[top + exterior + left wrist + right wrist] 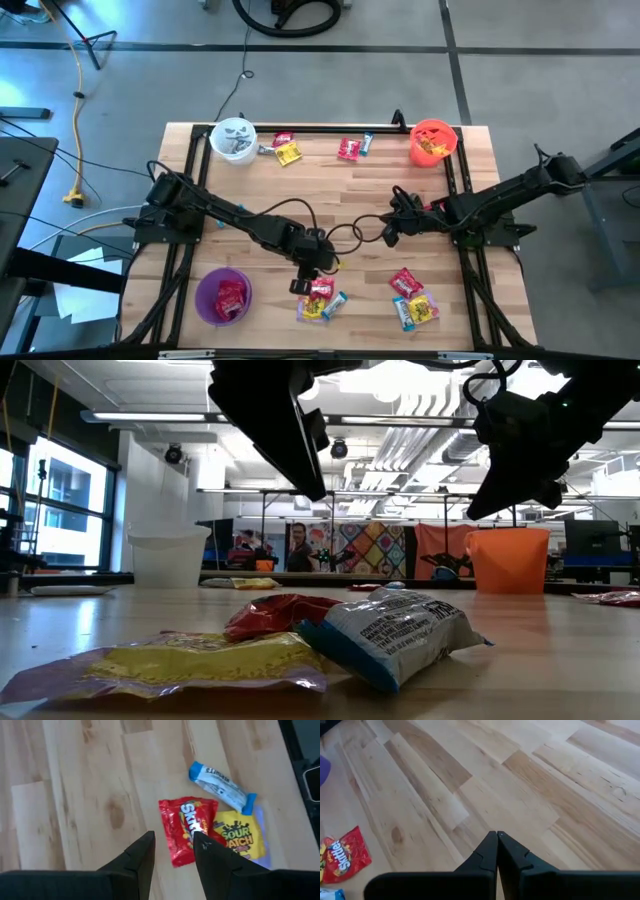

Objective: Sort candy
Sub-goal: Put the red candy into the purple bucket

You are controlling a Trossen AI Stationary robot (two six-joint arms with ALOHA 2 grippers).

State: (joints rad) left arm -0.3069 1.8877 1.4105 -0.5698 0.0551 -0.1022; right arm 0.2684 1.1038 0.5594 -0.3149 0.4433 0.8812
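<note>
Left gripper (172, 851) hangs over the red Skittles pack (187, 828) on the desk, fingers apart and empty. Those packs look light, crinkly and slippery, so I'd pinch a flat edge. Right gripper (497, 846) waits mid-desk, fingers together.

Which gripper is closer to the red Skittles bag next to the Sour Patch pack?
Left. The left gripper hovers right over the red Skittles bag, jaws apart; the right gripper waits mid-table, well away.
</note>
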